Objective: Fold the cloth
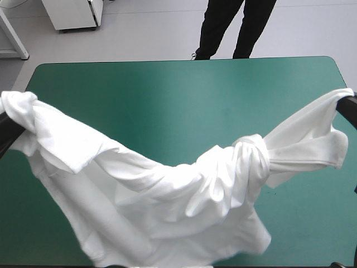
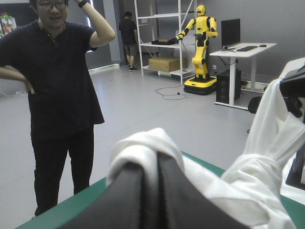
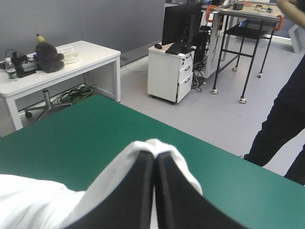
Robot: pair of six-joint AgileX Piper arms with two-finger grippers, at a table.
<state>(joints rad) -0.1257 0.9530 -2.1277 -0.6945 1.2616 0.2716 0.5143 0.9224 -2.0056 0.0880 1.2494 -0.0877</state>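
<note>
Teal-green table (image 1: 167,95) lies beneath the T-shirt (image 1: 167,206), which is lifted and strung between the left gripper (image 2: 157,160) and the right gripper (image 3: 154,160). It sags at mid-span, with a twisted bunch toward the right side. Both tools are pressed together, each pinching white cloth at its tips.

A laboratory workroom is shown: a teal-green table (image 1: 178,95) is surrounded by grey floor (image 2: 143,109), a white desk (image 3: 90,52), a computer monitor (image 3: 181,21) on a drawer cabinet (image 3: 169,71), metal shelving (image 2: 159,43) and loose cables (image 2: 167,93).
</note>
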